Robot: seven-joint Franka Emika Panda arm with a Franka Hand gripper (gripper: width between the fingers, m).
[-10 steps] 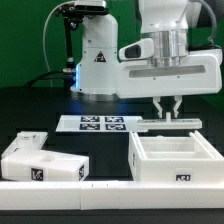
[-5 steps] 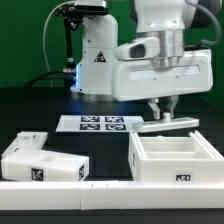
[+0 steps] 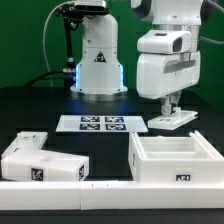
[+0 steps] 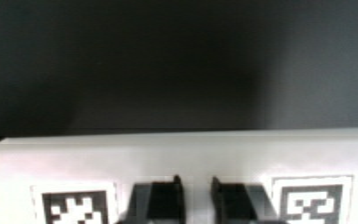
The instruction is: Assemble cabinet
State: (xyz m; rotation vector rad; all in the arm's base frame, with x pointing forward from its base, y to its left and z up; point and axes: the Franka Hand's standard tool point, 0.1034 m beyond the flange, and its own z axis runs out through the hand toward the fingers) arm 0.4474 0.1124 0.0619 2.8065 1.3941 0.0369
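The gripper (image 3: 171, 110) pinches a white cabinet panel (image 3: 186, 119) showing two tags (image 4: 78, 208). The marker board (image 3: 100, 123) shows four.

One open white box (image 3: 175, 160), one flat panel (image 3: 173, 120), what look like two white blocks (image 3: 45, 160) side by side, and one marker board (image 3: 100, 124) carrying four tags.

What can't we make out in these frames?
- Wrist view: the panel's tags, cut off by the frame edge and blurred.
- Exterior view: cabinet box inner floor, mostly hidden by its front wall.
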